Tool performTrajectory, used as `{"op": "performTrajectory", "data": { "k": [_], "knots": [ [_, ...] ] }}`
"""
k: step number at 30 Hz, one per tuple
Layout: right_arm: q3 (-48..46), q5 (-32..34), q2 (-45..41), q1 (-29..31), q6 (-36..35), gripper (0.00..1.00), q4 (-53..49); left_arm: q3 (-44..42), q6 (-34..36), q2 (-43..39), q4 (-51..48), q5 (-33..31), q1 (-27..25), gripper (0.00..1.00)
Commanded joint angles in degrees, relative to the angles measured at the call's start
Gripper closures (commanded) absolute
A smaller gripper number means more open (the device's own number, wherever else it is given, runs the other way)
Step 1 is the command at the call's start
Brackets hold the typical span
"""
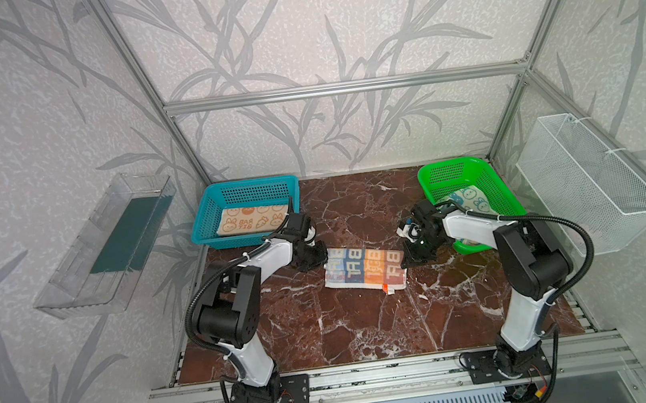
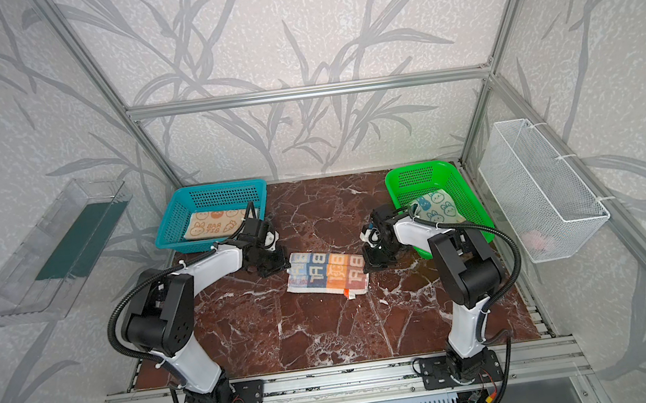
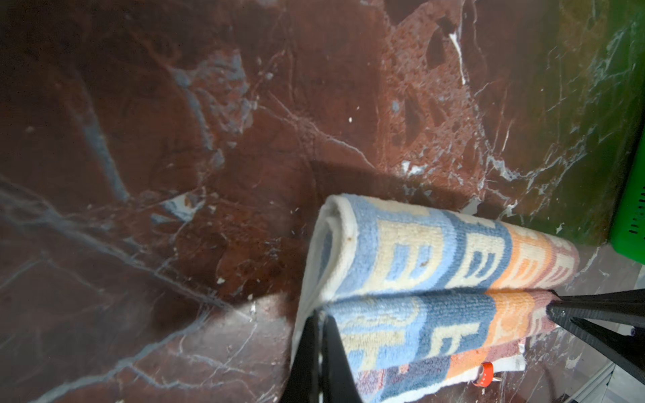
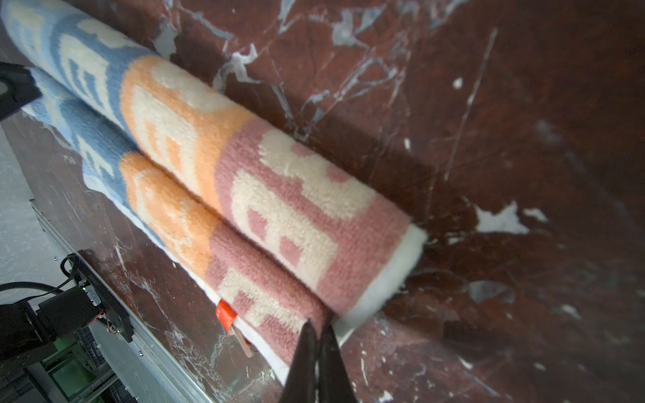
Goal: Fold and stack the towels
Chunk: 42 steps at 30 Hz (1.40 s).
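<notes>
Mid-frame, the left gripper [image 1: 314,260] and right gripper [image 1: 413,257] each pinch one end of the soft, floppy towel [image 1: 365,269], which looks light and best held by its corners.

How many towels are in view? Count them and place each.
3: peach towel in the blue basket, cream-and-blue towel in the green basket, lettered towel on the table. Others may hide beneath.
</notes>
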Motion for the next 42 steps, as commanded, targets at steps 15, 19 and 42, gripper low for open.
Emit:
{"op": "performTrajectory", "data": {
  "k": [15, 19, 42],
  "knots": [
    [17.96, 2.52, 6.42, -5.16, -2.29, 1.00, -10.01, 14.29, 1.19, 5.03, -4.69, -4.03, 1.22, 1.00],
    [16.56, 1.65, 3.96, -5.16, -1.86, 1.00, -9.80, 12.49, 0.82, 3.00, -4.17, -3.75, 1.22, 1.00],
    [9.51, 1.92, 3.77, -4.65, -1.61, 0.97, -6.00, 4.56, -0.84, 2.04, 0.92, -0.97, 0.26, 0.91]
  ]
}}
